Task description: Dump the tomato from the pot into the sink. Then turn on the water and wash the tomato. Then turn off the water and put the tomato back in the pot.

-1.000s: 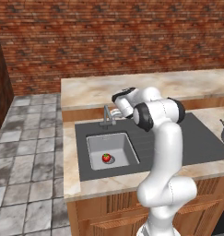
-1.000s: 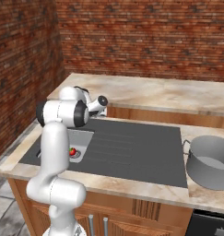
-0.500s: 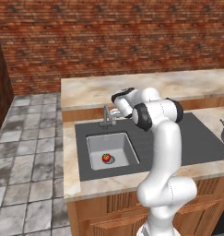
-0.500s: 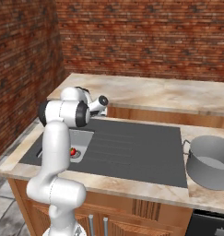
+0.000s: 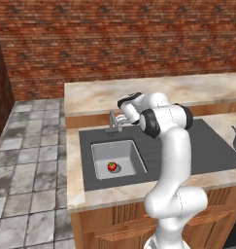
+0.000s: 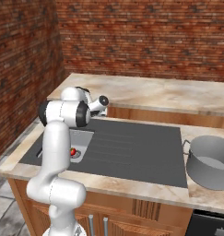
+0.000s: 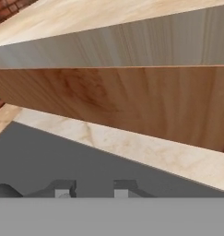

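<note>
No writing, label, brand mark or number can be read on anything here, as far as these small rendered views allow; the surfaces look plain, with only brick, wood-grain and stone patterns.

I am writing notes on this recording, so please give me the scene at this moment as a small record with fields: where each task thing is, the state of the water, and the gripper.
tomato: lying in the sink basin, near the drain
sink: basin set in a dark grey plate in the counter
pot: standing on the counter, to the right of the plate, apart from the tomato
faucet: behind the basin; no stream visible
gripper: open, at the faucet; contact cannot be told
task stage: tomato dumped, washing not yet visible
</note>
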### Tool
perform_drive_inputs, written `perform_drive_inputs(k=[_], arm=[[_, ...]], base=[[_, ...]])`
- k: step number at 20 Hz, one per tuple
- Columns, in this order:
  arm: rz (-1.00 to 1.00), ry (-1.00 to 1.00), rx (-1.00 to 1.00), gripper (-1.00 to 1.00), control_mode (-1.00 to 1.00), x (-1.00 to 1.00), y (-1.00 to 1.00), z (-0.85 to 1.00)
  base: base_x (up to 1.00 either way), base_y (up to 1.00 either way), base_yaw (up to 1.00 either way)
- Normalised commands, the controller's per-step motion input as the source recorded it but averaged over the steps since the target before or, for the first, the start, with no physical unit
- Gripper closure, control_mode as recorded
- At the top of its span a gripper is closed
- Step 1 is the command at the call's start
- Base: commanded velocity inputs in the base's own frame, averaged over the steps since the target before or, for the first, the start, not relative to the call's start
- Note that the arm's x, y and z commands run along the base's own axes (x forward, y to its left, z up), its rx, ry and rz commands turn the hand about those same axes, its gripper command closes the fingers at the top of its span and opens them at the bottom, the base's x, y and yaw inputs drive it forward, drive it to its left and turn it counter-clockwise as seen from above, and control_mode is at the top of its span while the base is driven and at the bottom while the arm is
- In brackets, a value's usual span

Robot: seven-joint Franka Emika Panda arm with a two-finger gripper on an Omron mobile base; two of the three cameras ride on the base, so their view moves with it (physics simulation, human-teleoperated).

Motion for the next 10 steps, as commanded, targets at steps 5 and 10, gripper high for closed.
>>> perform_drive_inputs(k=[5,10], arm=[[0.00,0.00,0.00,1.00,-1.00,0.00,-0.51,-0.09],[0.00,0.00,0.00,1.00,-1.00,0.00,-0.64,-0.06]], base=[[0.00,0.00,0.00],[0.00,0.00,0.00]])
